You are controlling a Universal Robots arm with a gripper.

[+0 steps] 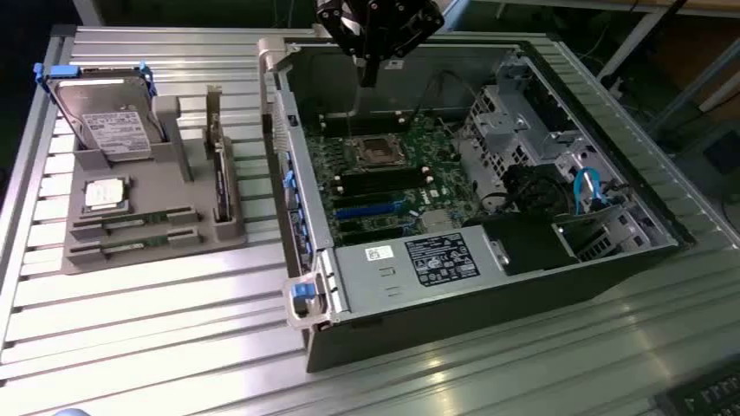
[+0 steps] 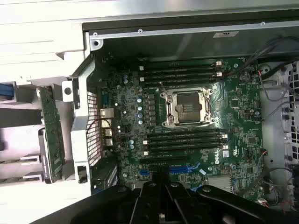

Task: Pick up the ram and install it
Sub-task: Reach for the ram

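Two ram sticks, thin and green, lie in slots at the front of the grey holder: one (image 1: pixel 133 221) just behind the other (image 1: pixel 127 246). My gripper (image 1: pixel 367 78) hangs high over the back of the open computer case (image 1: pixel 486 286), far from the ram, at the exterior view's right of it. Its fingers are shut with nothing between them. In the wrist view the gripper (image 2: pixel 164 198) looks straight down on the green motherboard (image 2: pixel 238 102). Empty black memory slots (image 2: pixel 184 140) run on both sides of the processor socket (image 2: pixel 187 107).
The grey holder (image 1: pixel 173 152) also carries a hard drive (image 1: pixel 113 121), a square silver processor (image 1: pixel 104 193) and a dark upright expansion card (image 1: pixel 218 169). Inside the case are a power supply (image 1: pixel 439 260), drive cages (image 1: pixel 521 121) and cables (image 1: pixel 587 186). The case walls stand up around the motherboard.
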